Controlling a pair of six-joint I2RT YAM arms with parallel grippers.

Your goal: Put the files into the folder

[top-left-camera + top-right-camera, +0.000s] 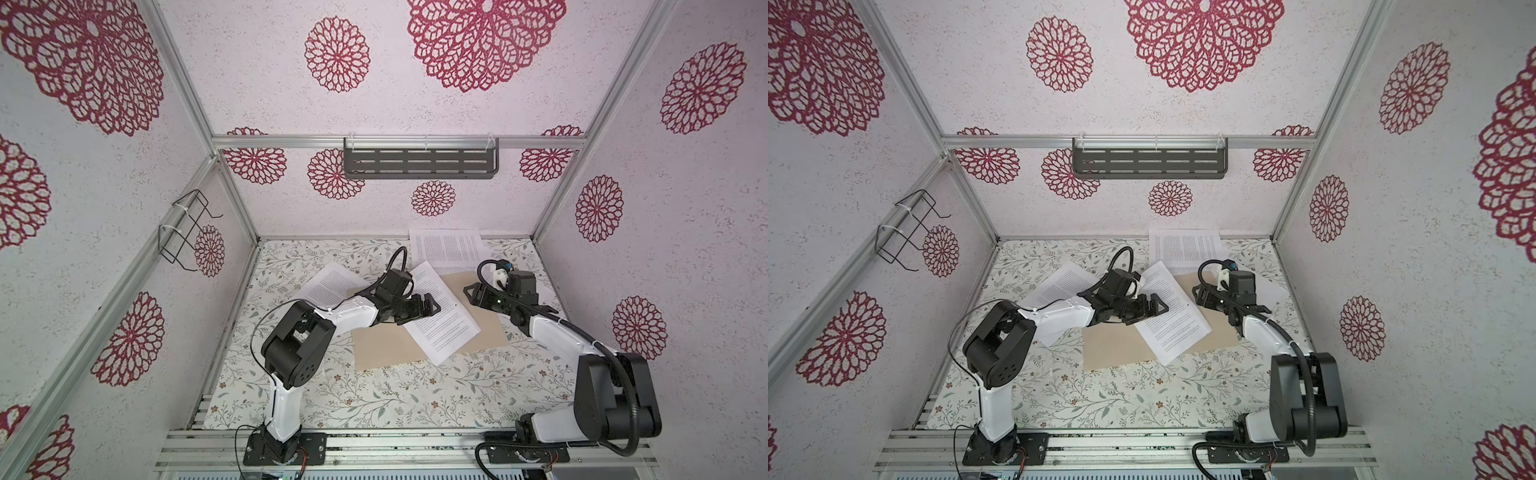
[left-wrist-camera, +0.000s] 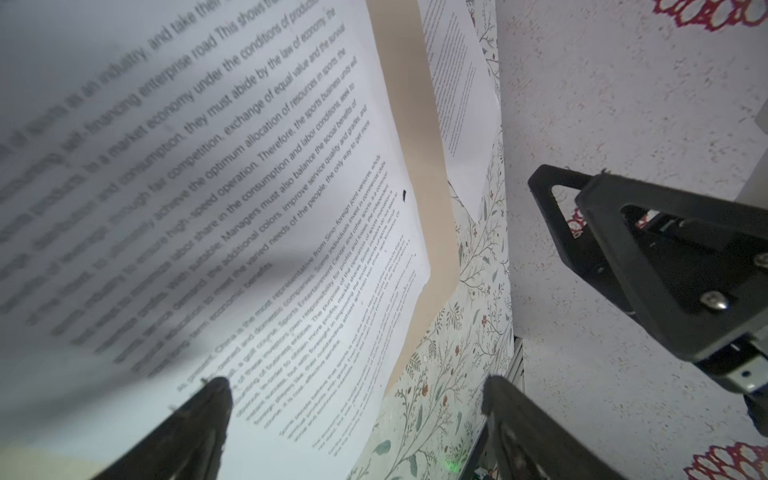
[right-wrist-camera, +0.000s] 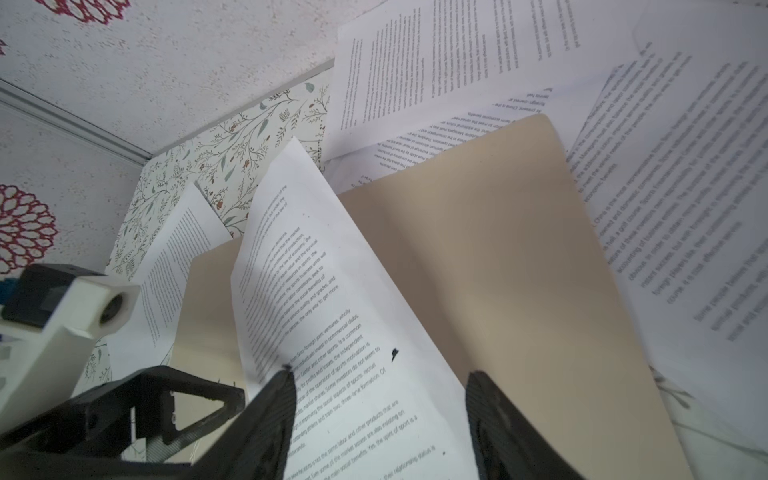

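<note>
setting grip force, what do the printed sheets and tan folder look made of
Printed sheets: thin matte white paper, seemingly; one seems to bow up off the folder. Tan folder: probably matte card stock, plain and flat, with a rounded corner; its stiffness cannot be told.

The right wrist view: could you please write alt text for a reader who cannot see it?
A white sheet of printed text lies slanted across a tan folder, with the open right gripper close over them, holding nothing. More printed sheets lie around the folder on a floral tabletop.
</note>
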